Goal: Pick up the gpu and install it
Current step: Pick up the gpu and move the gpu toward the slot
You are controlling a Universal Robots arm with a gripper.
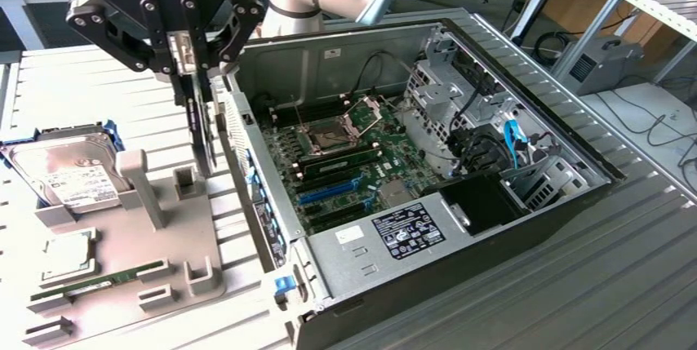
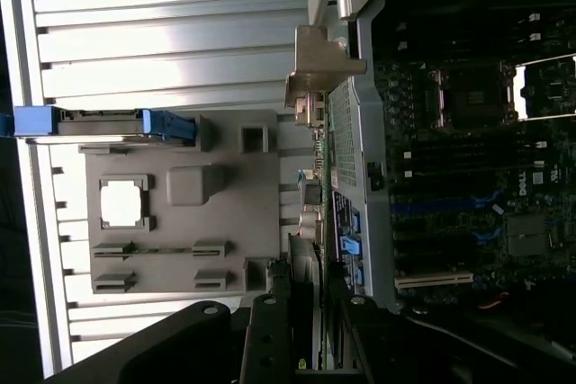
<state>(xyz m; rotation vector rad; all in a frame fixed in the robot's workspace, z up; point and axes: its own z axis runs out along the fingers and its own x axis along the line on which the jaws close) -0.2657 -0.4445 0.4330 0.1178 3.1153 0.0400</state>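
1. Gripper state. In the exterior view we see the gripper (image 1: 188,71) hanging above the slatted table (image 1: 98,97), at the exterior view's left of the open computer case (image 1: 544,113). Its jaws stand at a narrow setting, closed from both sides on the upper edge of the gpu (image 1: 198,134). We see no gap between the fingers (image 1: 175,60) and the card.

2. Position of the gpu. The card hangs vertically and is seen edge-on, just beside the outside of the case's near wall. Its lower end is well above the table, over the gap between the grey fixture (image 1: 163,240) and the case. It clears the fixture's uprights. The card is not in the motherboard (image 1: 354,150).

3. Wrist view. The gripper (image 2: 310,334) grips the thin edge of the gpu (image 2: 317,177), and the card's silver end bracket (image 2: 317,65) is at the far end from the fingers. The card lies along the line between the grey fixture (image 2: 171,222) and the case wall (image 2: 360,141). The two small holder posts on the fixture's card side carry nothing.

4. Other items on the fixture:
- hard drive (image 1: 68,177), in its blue-edged holder
- processor (image 1: 68,256)
- memory stick (image 1: 100,281)
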